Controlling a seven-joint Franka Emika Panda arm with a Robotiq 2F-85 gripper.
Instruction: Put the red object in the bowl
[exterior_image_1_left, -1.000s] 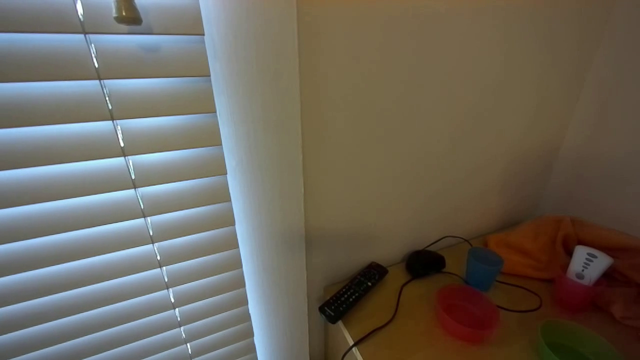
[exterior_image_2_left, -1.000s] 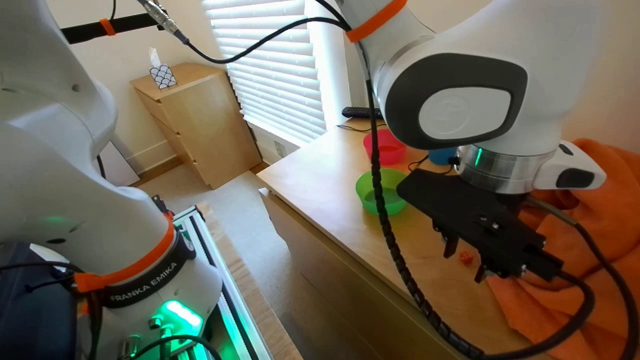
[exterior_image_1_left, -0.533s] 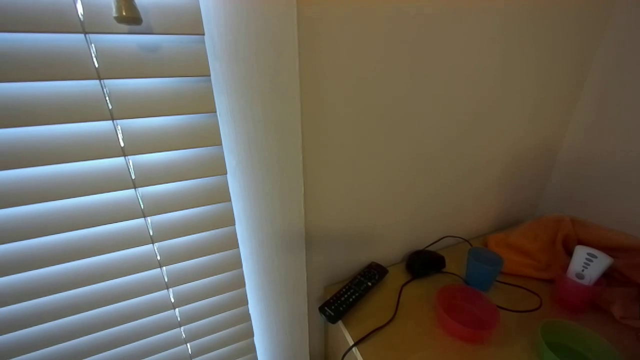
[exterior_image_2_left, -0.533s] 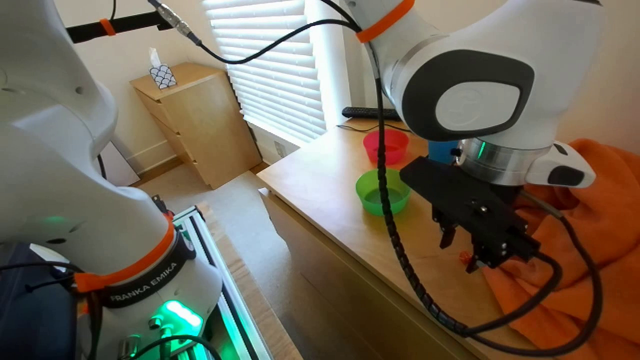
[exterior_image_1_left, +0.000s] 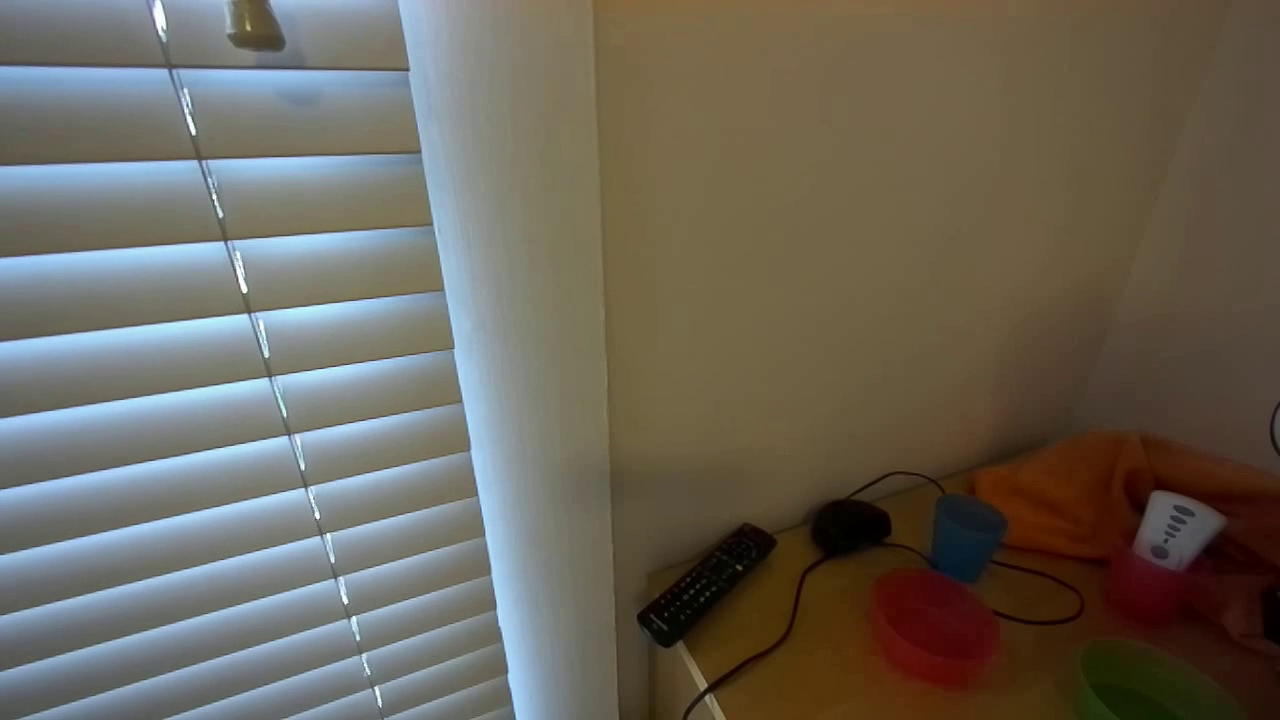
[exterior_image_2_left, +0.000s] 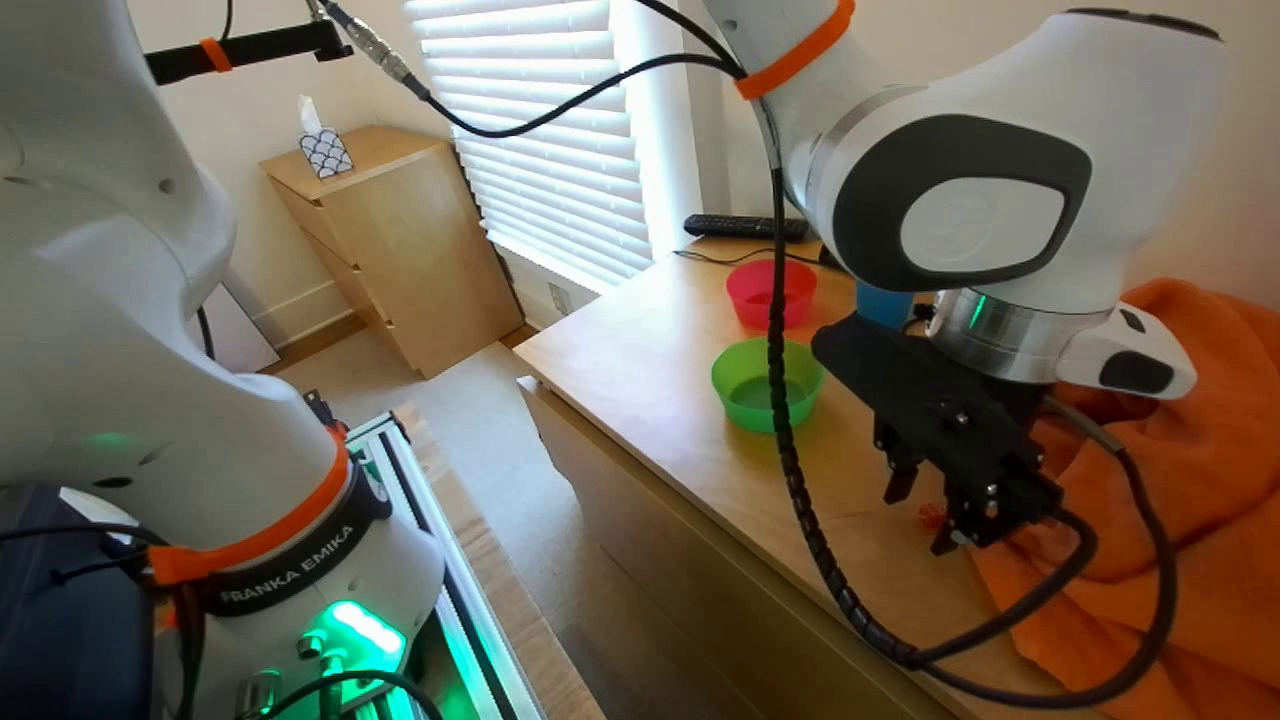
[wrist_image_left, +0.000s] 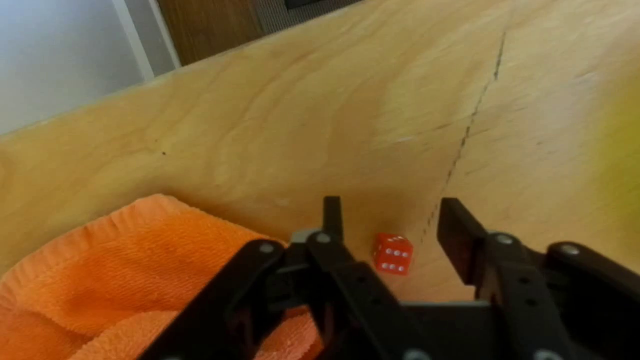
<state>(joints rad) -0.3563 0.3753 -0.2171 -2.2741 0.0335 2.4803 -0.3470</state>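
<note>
The red object is a small red die with white dots; in the wrist view the die (wrist_image_left: 394, 254) lies on the wooden top between my fingers. In an exterior view the die (exterior_image_2_left: 930, 515) is partly hidden by the gripper. My gripper (wrist_image_left: 391, 217) is open and empty, pointing down over the die, apart from it; it also shows in an exterior view (exterior_image_2_left: 918, 514). Two bowls stand on the same top: a green bowl (exterior_image_2_left: 745, 408) and, behind it, a pink-red bowl (exterior_image_2_left: 770, 300). Both the green bowl (exterior_image_1_left: 1150, 680) and the pink-red bowl (exterior_image_1_left: 935, 640) show in both exterior views.
An orange towel (wrist_image_left: 150, 260) lies beside the gripper's left finger. A blue cup (exterior_image_1_left: 968, 540), a pink cup (exterior_image_1_left: 1145, 590) holding a white remote (exterior_image_1_left: 1180, 530), a black remote (exterior_image_1_left: 708, 585) and a cable lie farther back. The top's edge (wrist_image_left: 220, 54) is well away from the die.
The gripper has shifted and turned slightly over the die, which one finger now partly covers in an exterior view. A dark arm part and cable now show at an exterior view's right edge. The gripper stays open.
</note>
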